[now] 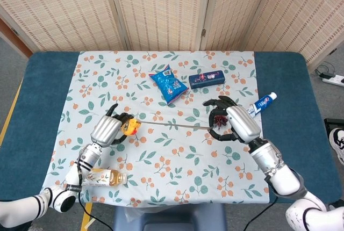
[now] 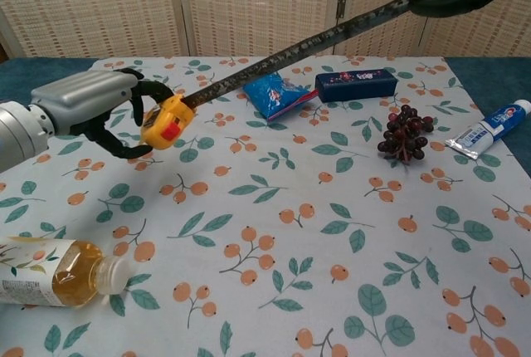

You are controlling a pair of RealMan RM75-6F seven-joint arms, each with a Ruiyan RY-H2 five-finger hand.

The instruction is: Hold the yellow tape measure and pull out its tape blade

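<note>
Gripping the yellow tape measure [image 2: 165,121] in my left hand [image 2: 91,108], I have its case wrapped by the dark fingers and lifted clear of the floral tablecloth [image 1: 161,172], over the cloth's left half. My right hand [image 1: 232,123] pinches the far end of the tape blade [image 2: 299,46] between its fingertips, up over the right part of the cloth, so the blade runs taut and straight between the two hands, well extended. Under my right hand sits a bunch of dark grapes [image 2: 401,132], partly hidden by it in the head view. Beyond that, toward the right edge of the cloth, a toothpaste tube [image 1: 257,108] lies slanted. Near the far edge I see a blue snack bag [image 1: 168,84] and, just beside it, a dark blue box [image 1: 207,78]. At the near left corner a bottle of amber drink [image 2: 46,271] lies on its side, close to my left forearm.
</note>
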